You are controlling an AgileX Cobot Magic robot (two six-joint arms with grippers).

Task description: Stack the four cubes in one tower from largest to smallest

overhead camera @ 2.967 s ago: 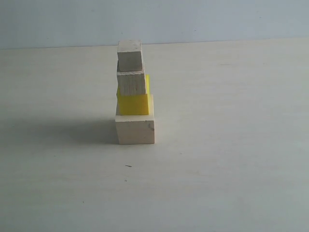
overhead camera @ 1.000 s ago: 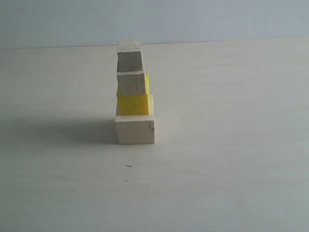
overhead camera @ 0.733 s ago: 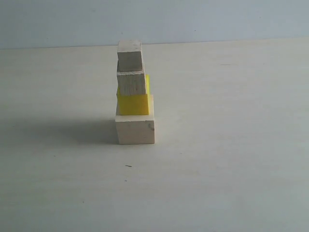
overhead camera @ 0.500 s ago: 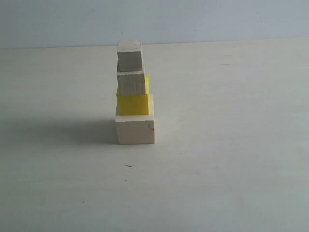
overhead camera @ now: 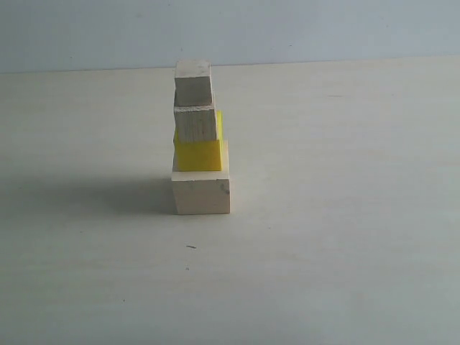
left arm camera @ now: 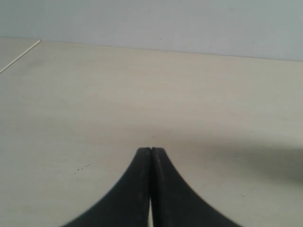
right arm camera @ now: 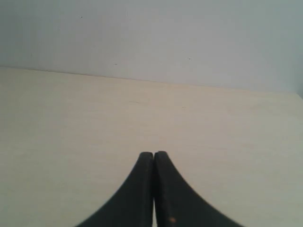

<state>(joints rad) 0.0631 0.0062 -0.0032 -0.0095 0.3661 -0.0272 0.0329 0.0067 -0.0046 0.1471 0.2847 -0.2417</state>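
Though the tower (overhead camera: 198, 136) stands complete on the table (overhead camera: 345, 215), its upper cubes (overhead camera: 194, 104) seem shifted toward one edge from this poor angle; a knock could topple them. Both the left gripper (left arm camera: 150, 152) and the right gripper (right arm camera: 154, 155) are pinched together, empty, no cube in their views.

Tower (overhead camera: 195, 126) on table (overhead camera: 345, 215): biggest cube (overhead camera: 201, 195) lowest, tiniest cube (overhead camera: 193, 86) topmost
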